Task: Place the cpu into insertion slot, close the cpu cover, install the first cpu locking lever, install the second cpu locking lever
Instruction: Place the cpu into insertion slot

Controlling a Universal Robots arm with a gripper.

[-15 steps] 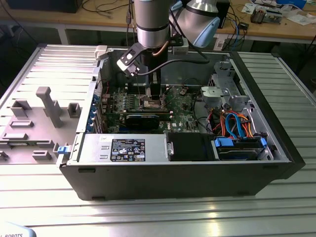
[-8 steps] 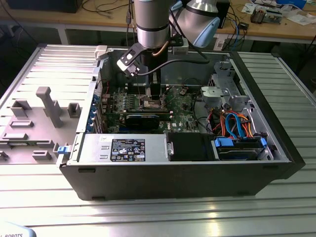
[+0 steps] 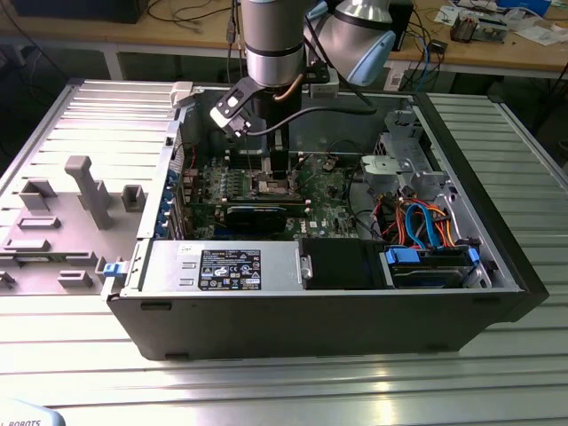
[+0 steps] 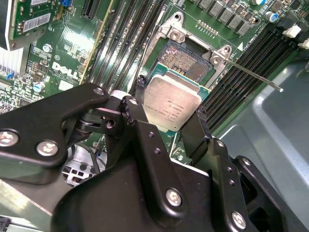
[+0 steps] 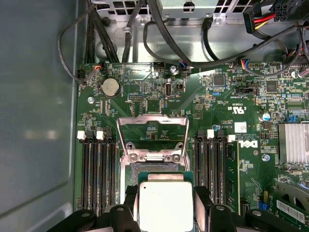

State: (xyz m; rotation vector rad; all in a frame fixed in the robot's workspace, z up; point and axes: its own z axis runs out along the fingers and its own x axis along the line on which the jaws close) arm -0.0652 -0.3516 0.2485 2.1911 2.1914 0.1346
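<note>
Pinching the chip by two edges, jaws hold it partly over the open socket; cover frame stands swung back, one lever sticking out free

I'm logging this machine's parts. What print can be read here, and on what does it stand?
White logo on the motherboard: a brand mark, left unquoted.
Label on the power supply: too small to read.
Top of the cpu: markings too faint to read.
</note>
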